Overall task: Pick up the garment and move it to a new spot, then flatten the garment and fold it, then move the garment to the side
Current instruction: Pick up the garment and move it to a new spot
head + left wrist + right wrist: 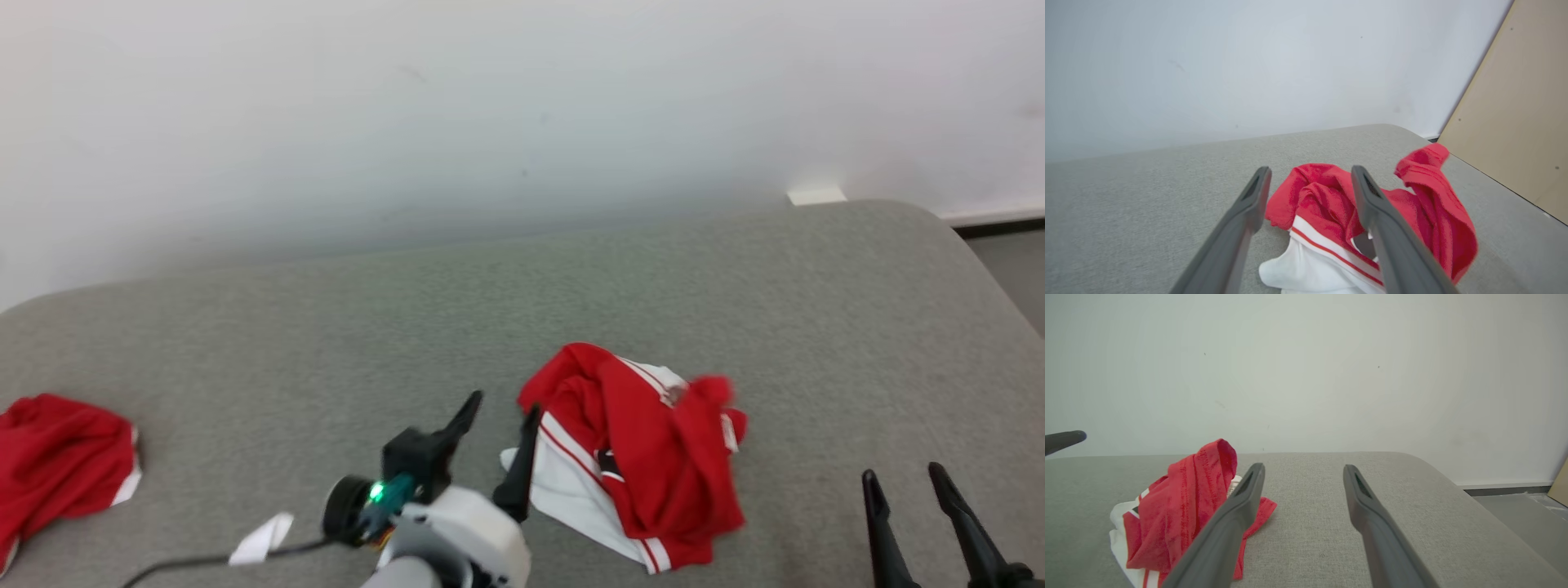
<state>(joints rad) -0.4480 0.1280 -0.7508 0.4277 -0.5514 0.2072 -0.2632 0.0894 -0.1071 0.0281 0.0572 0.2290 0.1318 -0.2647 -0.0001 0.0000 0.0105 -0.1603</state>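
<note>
— Near the front edge of the grey padded surface (571,278), a little right of the middle, what is lying there?
— The garment (637,457), a red and white sports top, in a crumpled heap: red folds over a white panel with red stripes. One raised flap on its far side is blurred.
— And the arms?
— The left claw (503,405) has its two dark fingers wide apart with nothing between them. Its right finger is just beside the heap's left side. The right claw (902,471) is likewise spread and empty, by the front edge, apart from the cloth on its left.
— What could go wrong?
— My guess: the heap is several layers deep, so a pinch may catch two layers and the top would not spread flat. It also sits close to the front edge, so pulling it toward the robot could drag it over. A second red garment (61,457) at the left edge could be mistaken for it.
</note>
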